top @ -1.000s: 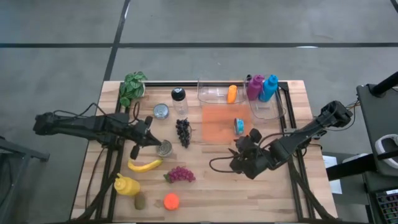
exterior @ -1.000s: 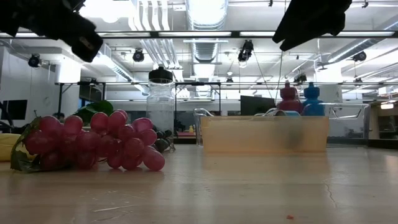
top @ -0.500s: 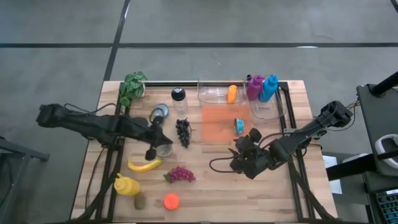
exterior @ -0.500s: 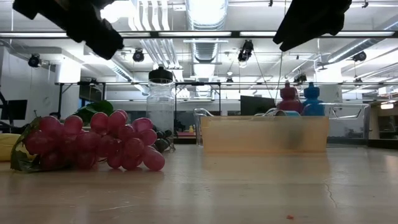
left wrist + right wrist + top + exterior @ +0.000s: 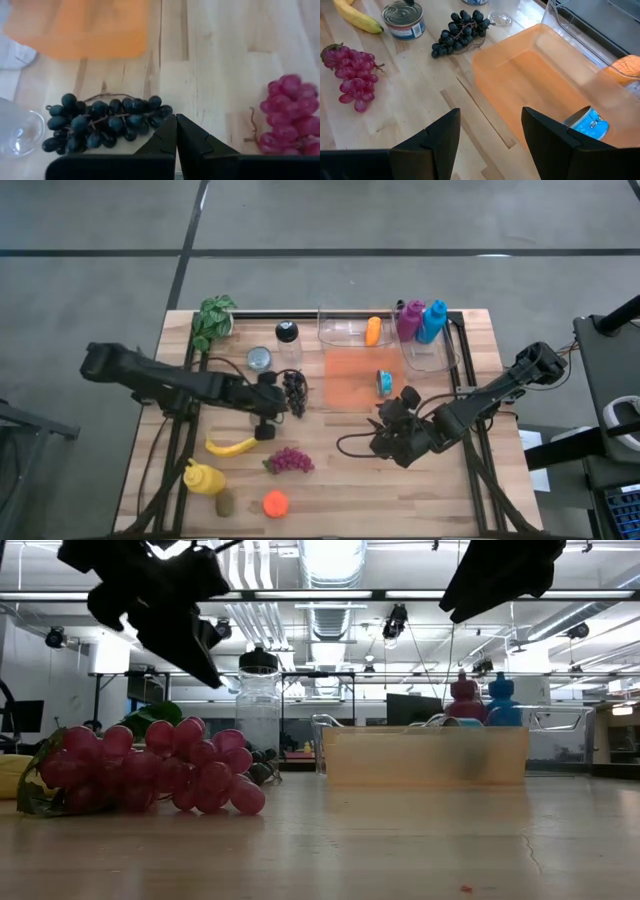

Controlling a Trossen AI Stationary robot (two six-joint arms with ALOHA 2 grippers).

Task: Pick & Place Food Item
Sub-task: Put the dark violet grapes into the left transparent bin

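Observation:
A bunch of dark grapes (image 5: 294, 392) (image 5: 105, 122) lies on the table left of the orange bin (image 5: 352, 378). A bunch of red grapes (image 5: 289, 461) (image 5: 292, 117) lies nearer the front. My left gripper (image 5: 275, 416) (image 5: 176, 131) is shut and slants down over the bare wood between the two bunches, just beside the dark grapes and touching neither. It holds nothing. In the low view, the left gripper (image 5: 212, 678) hangs above the red grapes (image 5: 150, 770). My right gripper (image 5: 385, 435) (image 5: 490, 142) waits open and empty above the table, in front of the orange bin.
A banana (image 5: 232, 446), a mustard bottle (image 5: 203, 478), a kiwi (image 5: 225, 503) and an orange fruit (image 5: 275, 503) lie front left. A tin can (image 5: 402, 20) stands by the banana. The orange bin holds a blue can (image 5: 385, 383). A jar (image 5: 288, 340), a plant (image 5: 213, 320) and clear bins (image 5: 345, 328) line the far edge.
My left gripper has travelled toward the table's right edge, from over the tin can to beside the dark grapes. It has sunk clearly and tipped further downward, and it stays shut. My right arm has kept still.

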